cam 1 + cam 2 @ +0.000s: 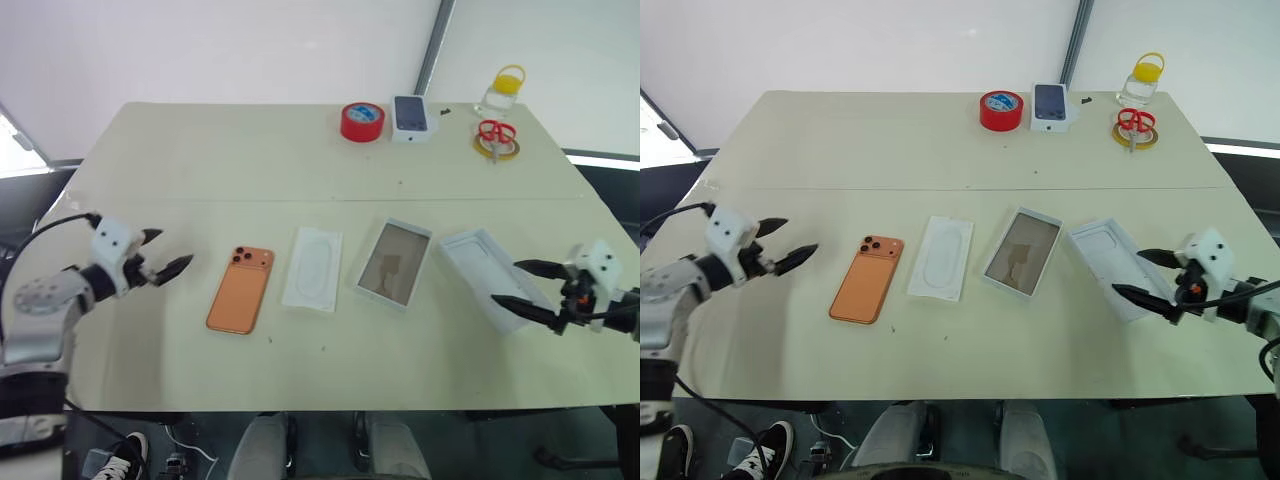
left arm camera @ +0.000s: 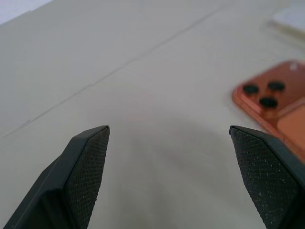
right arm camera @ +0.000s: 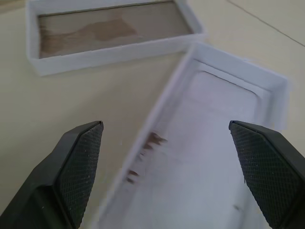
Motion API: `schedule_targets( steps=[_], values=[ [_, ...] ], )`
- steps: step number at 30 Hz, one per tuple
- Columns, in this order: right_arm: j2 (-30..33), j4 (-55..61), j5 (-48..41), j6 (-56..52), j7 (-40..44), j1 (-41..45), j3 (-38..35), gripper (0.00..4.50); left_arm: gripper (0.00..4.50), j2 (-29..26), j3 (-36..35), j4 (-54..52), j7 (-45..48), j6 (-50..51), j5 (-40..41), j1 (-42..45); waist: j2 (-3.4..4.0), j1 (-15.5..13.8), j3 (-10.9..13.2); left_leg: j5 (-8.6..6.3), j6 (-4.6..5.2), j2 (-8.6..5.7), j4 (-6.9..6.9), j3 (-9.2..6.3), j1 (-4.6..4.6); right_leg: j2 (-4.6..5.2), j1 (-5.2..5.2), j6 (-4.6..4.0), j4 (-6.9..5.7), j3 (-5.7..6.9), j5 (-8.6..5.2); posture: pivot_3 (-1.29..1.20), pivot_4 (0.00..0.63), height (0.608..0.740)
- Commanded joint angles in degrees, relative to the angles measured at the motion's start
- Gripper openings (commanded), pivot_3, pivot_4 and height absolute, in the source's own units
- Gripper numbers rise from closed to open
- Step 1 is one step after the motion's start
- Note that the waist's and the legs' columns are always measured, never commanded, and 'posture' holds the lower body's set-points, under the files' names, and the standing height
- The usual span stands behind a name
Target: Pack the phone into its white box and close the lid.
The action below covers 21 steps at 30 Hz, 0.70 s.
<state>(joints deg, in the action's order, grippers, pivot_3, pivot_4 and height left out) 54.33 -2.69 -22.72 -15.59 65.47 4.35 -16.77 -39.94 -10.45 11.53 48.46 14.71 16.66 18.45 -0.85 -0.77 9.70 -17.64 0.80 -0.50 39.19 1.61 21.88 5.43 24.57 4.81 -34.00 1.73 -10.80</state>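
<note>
Left eye view: we see the phone [image 1: 241, 289] face down on the table [image 1: 200, 160], white box [image 1: 395, 263] and lid [image 1: 484, 277] open further right. Left claw [image 1: 168, 254] is spread wide and empty near the phone; right claw [image 1: 520, 284] is wide, empty, over the lid.

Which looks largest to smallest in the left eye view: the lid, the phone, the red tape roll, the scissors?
1. Lid.
2. Phone, a little smaller.
3. Red tape roll.
4. Scissors, close to the roll; both lie farther from the camera, so their order is unsure.
</note>
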Motion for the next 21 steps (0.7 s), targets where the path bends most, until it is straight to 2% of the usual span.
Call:
schedule_targets(
  steps=[1,5,7,10,15,21],
  values=[
    [-0.9,7.3,-1.5,-2.3,-1.9,4.4,2.1,4.41,4.22,1.7,2.6,-5.8,-0.7,10.5,3.4,2.4,-0.04,0.3,0.0,0.0,0.0,0.0,0.0,0.0,0.0,-0.01,0.0,0.03,0.0,0.0,0.02,0.0,0.15,0.74],
    [-3.6,14.1,-1.6,-5.1,-2.9,8.9,8.3,4.41,4.22,3.9,4.0,-9.5,-0.7,26.3,9.7,6.3,-0.14,0.4,0.1,0.0,0.01,0.13,-0.01,-0.06,0.01,-0.21,0.04,0.06,-0.04,0.01,0.03,0.0,0.15,0.74],
    [-4.9,13.8,-1.2,-5.5,-3.6,10.4,9.7,4.41,4.22,5.2,1.8,-9.9,-1.9,37.7,15.8,8.9,-0.16,0.3,0.1,0.0,0.01,0.2,-0.01,-0.16,0.02,-0.34,0.04,0.06,-0.05,0.03,0.03,0.0,0.15,0.74],
    [-6.6,11.4,0.5,-4.2,-4.4,11.6,11.5,4.41,4.22,4.0,1.7,-9.6,-0.8,51.2,21.5,10.9,-0.17,0.1,0.1,0.01,0.01,0.19,0.0,-0.18,0.04,-0.37,0.03,0.05,-0.06,0.02,0.02,0.0,0.15,0.74],
    [-7.6,10.3,1.1,-3.2,-4.5,11.5,12.2,4.41,4.22,6.5,1.5,-10.0,-3.2,59.3,25.3,13.9,-0.17,0.1,0.1,0.02,0.0,0.15,0.01,-0.18,0.06,-0.36,0.03,0.05,-0.05,0.0,0.01,0.0,0.15,0.74],
    [-8.7,9.4,2.5,-0.7,-5.7,11.3,12.3,4.41,4.22,13.1,5.2,-7.2,-9.2,63.5,23.2,16.4,-0.18,0.1,0.1,0.04,-0.05,0.12,0.02,-0.2,0.05,-0.35,0.01,0.04,-0.04,-0.02,0.02,0.0,0.15,0.74]
  ],
)
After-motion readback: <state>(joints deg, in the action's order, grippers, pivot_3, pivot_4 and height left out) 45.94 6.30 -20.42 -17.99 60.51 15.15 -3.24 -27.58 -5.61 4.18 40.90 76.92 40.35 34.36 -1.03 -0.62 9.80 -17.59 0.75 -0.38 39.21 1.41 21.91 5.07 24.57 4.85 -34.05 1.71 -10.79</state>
